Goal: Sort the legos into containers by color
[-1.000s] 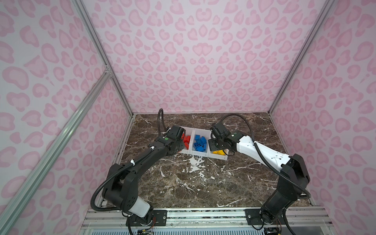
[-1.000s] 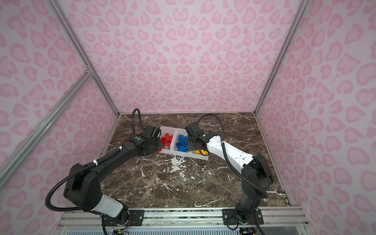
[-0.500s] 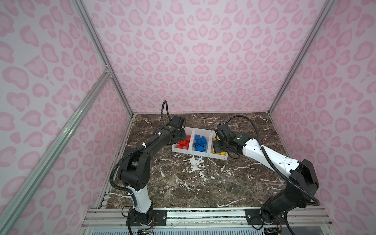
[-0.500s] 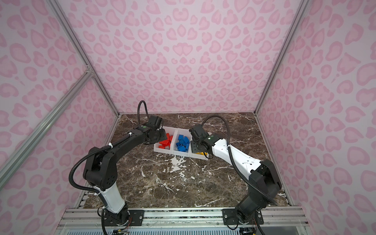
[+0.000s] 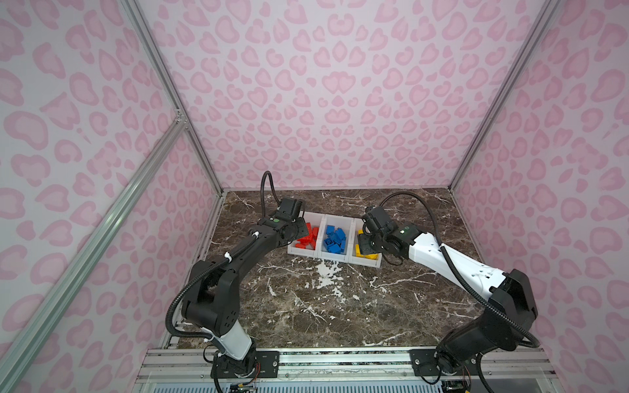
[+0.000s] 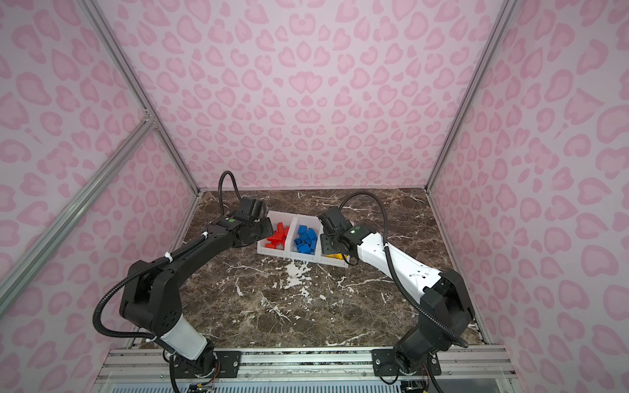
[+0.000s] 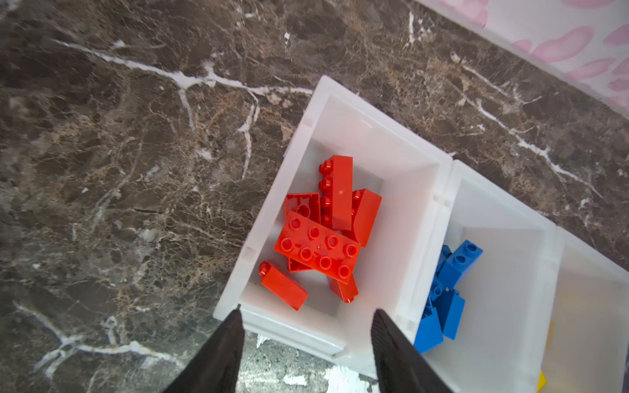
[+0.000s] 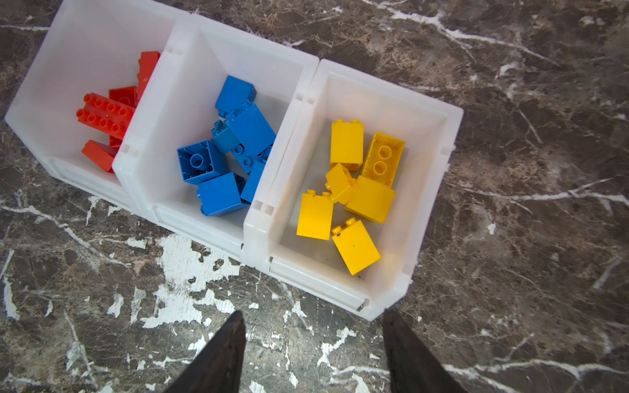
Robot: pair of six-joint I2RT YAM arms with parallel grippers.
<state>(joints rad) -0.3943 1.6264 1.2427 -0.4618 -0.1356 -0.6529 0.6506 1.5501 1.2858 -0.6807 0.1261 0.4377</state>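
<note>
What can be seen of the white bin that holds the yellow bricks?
The bin is a white, translucent plastic box, open on top, with a lower front lip. It stands upright on the marble table, at the end of the row, joined to the blue-brick bin. About six yellow bricks lie loose inside.

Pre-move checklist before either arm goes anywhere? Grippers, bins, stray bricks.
1. left gripper open, nothing held: ok.
2. right gripper open, nothing held: ok.
3. red bricks alone in the left bin: ok.
4. blue bricks alone in the middle bin: ok.
5. yellow bricks alone in the right bin: ok.
6. stray bricks on the table: none seen, but parts of it are hidden: cannot tell.
</note>
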